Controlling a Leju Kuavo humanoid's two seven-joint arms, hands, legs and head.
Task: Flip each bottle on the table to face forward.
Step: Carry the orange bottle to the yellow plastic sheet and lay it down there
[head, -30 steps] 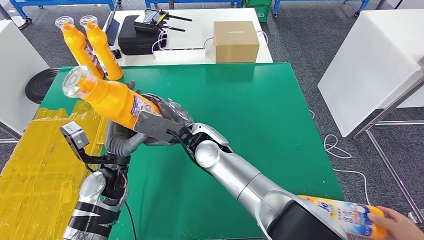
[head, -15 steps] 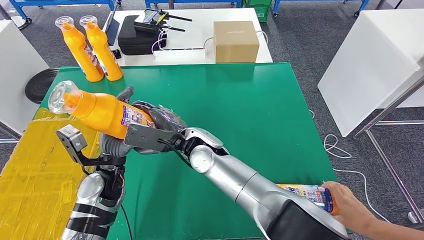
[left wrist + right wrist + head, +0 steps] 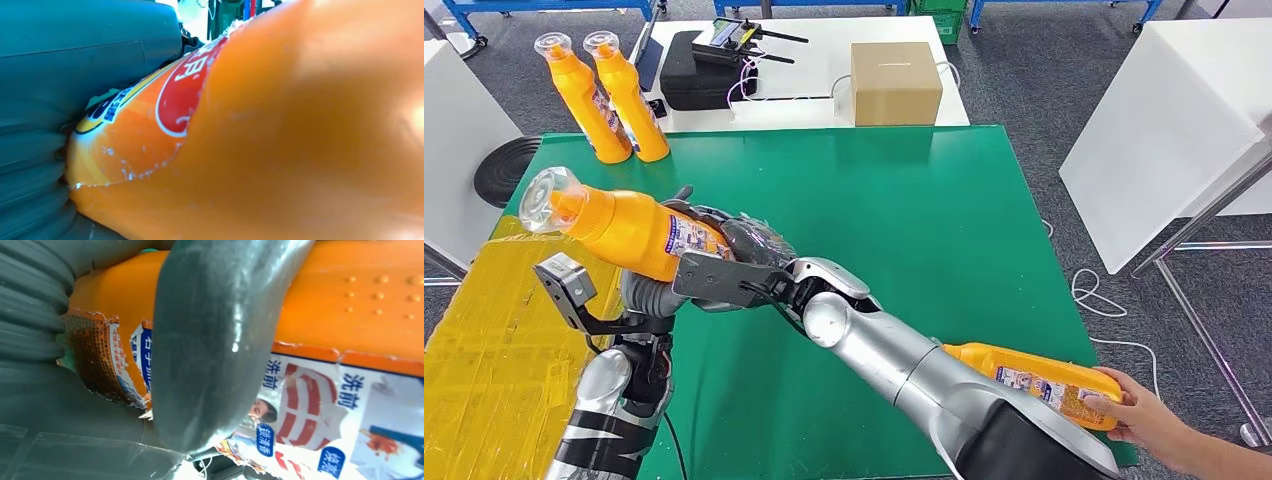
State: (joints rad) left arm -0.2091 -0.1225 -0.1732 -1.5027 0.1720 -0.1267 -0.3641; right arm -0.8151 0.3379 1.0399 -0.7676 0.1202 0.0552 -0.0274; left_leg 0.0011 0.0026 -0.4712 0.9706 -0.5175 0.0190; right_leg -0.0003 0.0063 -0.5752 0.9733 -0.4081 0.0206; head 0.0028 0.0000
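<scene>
An orange bottle [image 3: 629,228] with a clear cap hangs tilted over the left part of the green table [image 3: 944,230], cap pointing left. My right hand [image 3: 746,250] grips its lower body, and its thumb [image 3: 215,340] lies across the label of the bottle [image 3: 350,305]. My left hand [image 3: 650,290] holds the same bottle [image 3: 275,140] from beneath. Two more orange bottles [image 3: 574,98] [image 3: 629,98] stand upright at the table's far left corner. A further orange bottle [image 3: 1029,378] lies on its side near the front right edge, under a person's hand [image 3: 1149,420].
A yellow-taped box [image 3: 484,340] sits on the left part of the table. Behind it a white table carries a cardboard box [image 3: 895,82] and a black case [image 3: 699,72]. A white table [image 3: 1164,130] stands to the right, with cables on the floor.
The held bottle has tipped lower, its cap moving left and down, with both hands following. The person has brought the other bottle in and laid it on the table's front right.
</scene>
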